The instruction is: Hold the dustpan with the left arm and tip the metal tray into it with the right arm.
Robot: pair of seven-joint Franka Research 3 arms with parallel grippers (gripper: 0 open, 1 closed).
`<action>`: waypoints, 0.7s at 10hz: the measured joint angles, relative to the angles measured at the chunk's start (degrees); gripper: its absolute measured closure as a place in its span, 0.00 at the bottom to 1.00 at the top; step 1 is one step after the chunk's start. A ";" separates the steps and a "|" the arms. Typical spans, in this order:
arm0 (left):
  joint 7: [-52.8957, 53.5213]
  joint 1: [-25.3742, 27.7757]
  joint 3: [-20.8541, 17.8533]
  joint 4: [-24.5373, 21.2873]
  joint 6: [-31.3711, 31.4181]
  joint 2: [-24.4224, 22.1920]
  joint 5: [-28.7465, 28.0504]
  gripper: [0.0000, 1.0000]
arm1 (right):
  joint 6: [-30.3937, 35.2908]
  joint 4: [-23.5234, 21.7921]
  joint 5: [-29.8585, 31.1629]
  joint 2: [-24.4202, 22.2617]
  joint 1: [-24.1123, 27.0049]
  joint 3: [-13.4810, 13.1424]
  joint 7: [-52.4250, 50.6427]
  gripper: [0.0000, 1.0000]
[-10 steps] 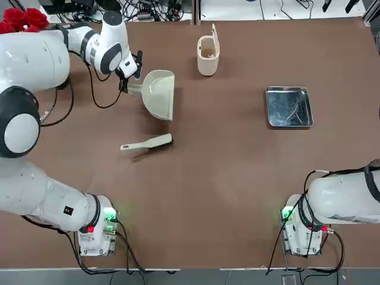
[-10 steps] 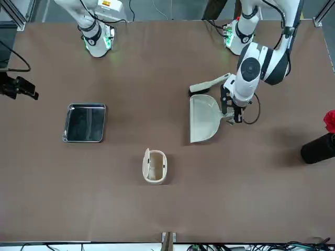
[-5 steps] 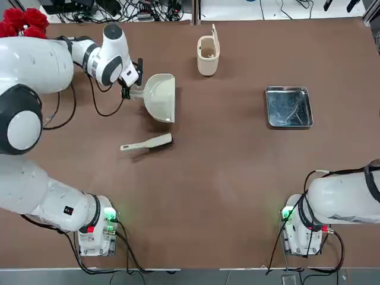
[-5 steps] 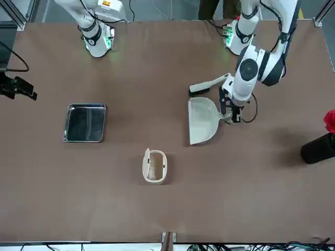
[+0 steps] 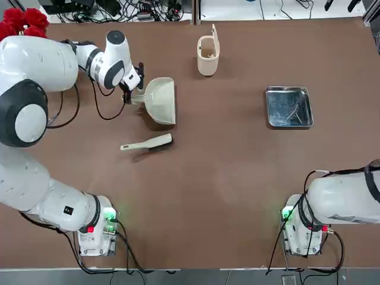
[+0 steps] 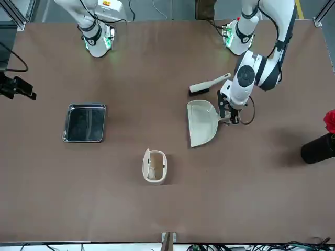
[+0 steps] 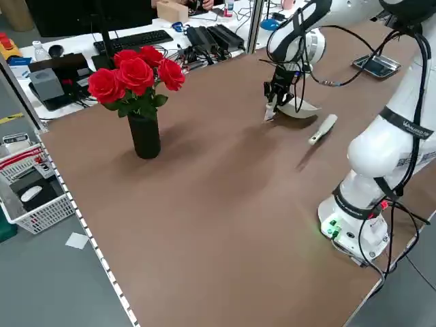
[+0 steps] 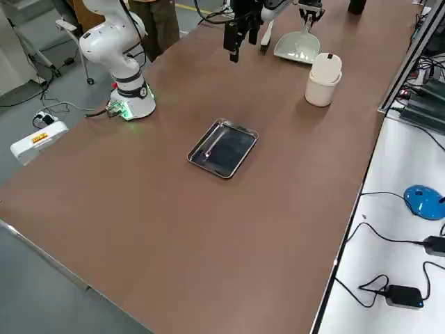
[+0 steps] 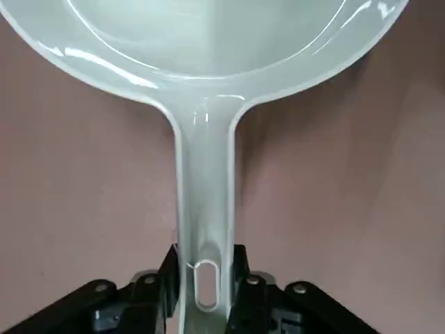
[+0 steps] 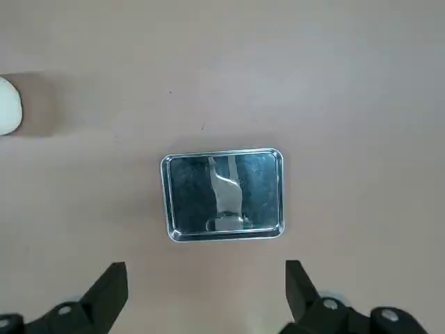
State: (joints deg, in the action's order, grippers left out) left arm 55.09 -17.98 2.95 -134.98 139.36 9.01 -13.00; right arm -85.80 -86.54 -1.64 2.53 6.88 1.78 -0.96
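Two arms: both white, based at the near edge of the brown surface [image 5: 225,178].
Left end effector [image 5: 132,89]: far-left part of the surface, fingers [image 9: 240,278] clamped on either side of the dustpan's handle near its end.
Dustpan [image 5: 160,101]: cream, held by its handle, scoop pointing toward the surface's middle; whether the scoop touches the surface cannot be told.
Right end effector [image 10: 205,296]: hangs above the metal tray, fingers spread wide, touching nothing.
Metal tray [image 5: 289,107]: lies flat on the right side of the surface, well apart from the dustpan.
Hand brush [image 5: 146,143]: flat on the surface, just beside the dustpan on its near side.
Small bin [image 5: 208,55]: upright near the far edge, between dustpan and tray.
Vase of red roses [image 7: 139,102]: far-left corner.
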 joint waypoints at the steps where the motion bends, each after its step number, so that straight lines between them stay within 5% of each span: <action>1: -0.01 0.01 -0.03 0.00 0.00 0.01 0.00 0.67 | -0.02 0.00 0.00 0.00 0.00 0.00 0.00 0.00; 6: -1.84 0.30 -0.13 -1.33 -0.05 0.01 0.00 0.67 | -0.12 -0.04 0.33 -0.01 0.00 0.00 0.00 0.00; 7: -3.04 0.29 -0.12 -1.46 -0.05 0.01 0.01 0.55 | -0.33 -0.04 0.57 -0.03 0.00 0.00 0.00 0.00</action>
State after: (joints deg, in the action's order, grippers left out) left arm 52.05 -17.69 2.83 -136.45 139.31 9.02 -12.99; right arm -86.13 -86.58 -1.07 2.50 6.88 1.78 -0.96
